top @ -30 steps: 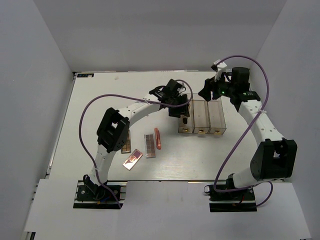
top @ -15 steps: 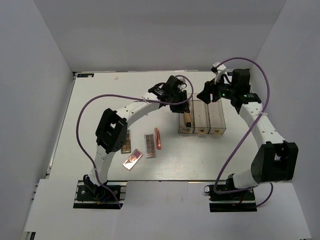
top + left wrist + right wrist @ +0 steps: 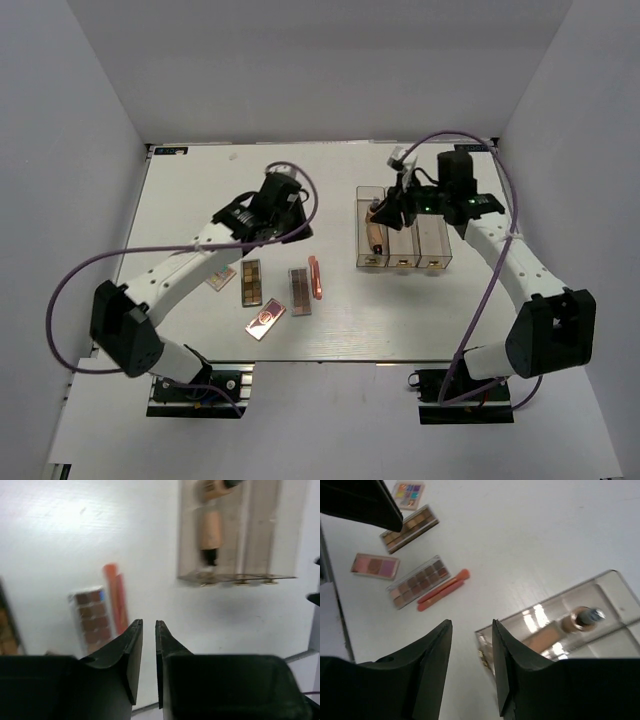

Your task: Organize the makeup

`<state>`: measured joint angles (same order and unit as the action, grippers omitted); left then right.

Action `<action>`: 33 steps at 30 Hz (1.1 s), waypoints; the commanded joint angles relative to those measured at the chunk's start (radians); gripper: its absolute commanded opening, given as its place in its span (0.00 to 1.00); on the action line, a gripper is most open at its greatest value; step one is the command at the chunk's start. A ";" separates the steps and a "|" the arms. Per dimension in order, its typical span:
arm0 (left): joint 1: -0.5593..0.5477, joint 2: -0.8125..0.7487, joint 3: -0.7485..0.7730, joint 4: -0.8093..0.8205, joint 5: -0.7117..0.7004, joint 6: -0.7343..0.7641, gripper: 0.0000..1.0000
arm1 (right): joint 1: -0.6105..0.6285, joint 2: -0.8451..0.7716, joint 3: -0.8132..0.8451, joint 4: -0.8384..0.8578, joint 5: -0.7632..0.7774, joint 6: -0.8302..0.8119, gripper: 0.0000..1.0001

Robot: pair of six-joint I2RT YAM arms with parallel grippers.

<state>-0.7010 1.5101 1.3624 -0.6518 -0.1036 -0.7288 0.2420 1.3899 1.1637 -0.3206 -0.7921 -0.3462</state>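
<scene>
The makeup lies in two groups. A beige tube (image 3: 211, 530) and a small tan bottle (image 3: 580, 619) rest in the left compartment of the clear box (image 3: 437, 240). On the table to its left lie a brown palette (image 3: 250, 281), a second palette (image 3: 299, 290), a thin coral stick (image 3: 316, 277), a rose-gold compact (image 3: 266, 321) and a small colourful palette (image 3: 222, 277). My left gripper (image 3: 290, 225) hovers shut and empty above the table, just right of the stick in its wrist view. My right gripper (image 3: 385, 215) hangs open and empty over the box's left compartment.
The box's middle and right compartments (image 3: 402, 235) hold nothing visible. The left arm (image 3: 360, 500) reaches across the table's left half. White walls close in the table at the back and both sides.
My left gripper left the box's left compartment, swung back left and shut, with the tube now lying in the box. My right gripper moved left over the box and its jaws narrowed.
</scene>
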 commanded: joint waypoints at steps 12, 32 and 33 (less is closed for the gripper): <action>0.021 -0.462 -0.390 -0.187 -0.248 -0.257 0.70 | 0.398 0.291 0.102 -0.143 0.385 0.182 0.40; 0.021 -0.435 -0.505 -0.339 -0.327 -0.376 0.81 | 0.508 0.417 0.206 -0.129 0.510 0.331 0.56; 0.021 -0.372 -0.496 -0.342 -0.335 -0.371 0.82 | 0.508 0.414 0.209 -0.135 0.510 0.325 0.59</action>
<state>-0.6827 1.0489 0.8375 -0.9535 -0.3862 -1.0954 0.7506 1.8076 1.3178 -0.4698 -0.2932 -0.0242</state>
